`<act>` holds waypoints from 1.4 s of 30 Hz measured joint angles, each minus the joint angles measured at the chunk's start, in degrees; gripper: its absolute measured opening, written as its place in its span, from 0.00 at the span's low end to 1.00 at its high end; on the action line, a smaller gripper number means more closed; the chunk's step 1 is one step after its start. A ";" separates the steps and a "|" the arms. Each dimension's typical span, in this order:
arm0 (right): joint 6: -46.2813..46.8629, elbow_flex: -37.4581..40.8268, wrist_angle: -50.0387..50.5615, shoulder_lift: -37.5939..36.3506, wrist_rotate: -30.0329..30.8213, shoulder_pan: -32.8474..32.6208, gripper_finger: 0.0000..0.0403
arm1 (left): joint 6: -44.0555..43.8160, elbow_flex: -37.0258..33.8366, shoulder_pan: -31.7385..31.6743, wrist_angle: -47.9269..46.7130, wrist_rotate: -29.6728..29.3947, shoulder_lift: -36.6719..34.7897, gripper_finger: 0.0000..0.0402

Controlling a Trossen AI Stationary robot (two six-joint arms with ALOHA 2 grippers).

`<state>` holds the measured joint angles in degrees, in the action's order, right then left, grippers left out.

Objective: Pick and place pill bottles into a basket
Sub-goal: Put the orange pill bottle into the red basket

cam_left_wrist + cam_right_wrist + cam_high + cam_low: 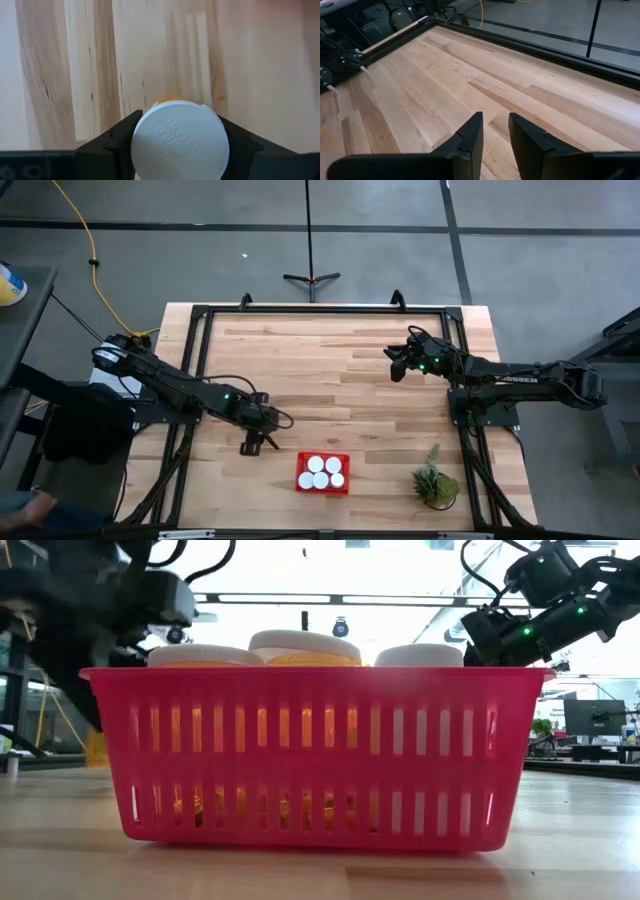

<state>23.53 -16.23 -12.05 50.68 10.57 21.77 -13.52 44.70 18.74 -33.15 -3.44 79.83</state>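
Left wrist view shows a pill bottle (180, 140) pinched between the two dark fingers (117, 145) of the left gripper (180, 150). We see its round white cap from above, with a bit of orange body peeking out behind. It looks small and light, hard and smooth, so it could slip. Holding it by the sides, just under the cap, looks like the best way.

In the high view, the left gripper (255, 442) is above the table (300, 360), near the red basket (301, 486) but not over it. Five white caps (322, 472) sit inside the basket.

The right gripper (399, 363) waits far off, its fingers a little apart and holding nothing.

The held bottle's body is mostly hidden. A small green plant (436, 480) stands beside the basket.
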 joint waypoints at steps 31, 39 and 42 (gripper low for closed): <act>3.48 0.02 -0.51 -0.02 -6.51 -1.93 0.21 | 0.83 23.19 3.57 -3.86 -1.14 9.19 0.60; 3.25 0.02 0.51 -0.02 -6.47 -1.93 0.21 | 0.23 27.35 5.48 -4.70 -0.29 13.52 0.58; 3.04 0.02 1.35 -0.02 -6.43 -1.93 0.21 | -0.90 27.89 5.46 -4.46 0.07 14.51 0.59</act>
<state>26.57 -16.21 -10.70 50.65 4.14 19.84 -14.42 72.59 24.21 -37.61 -3.38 94.34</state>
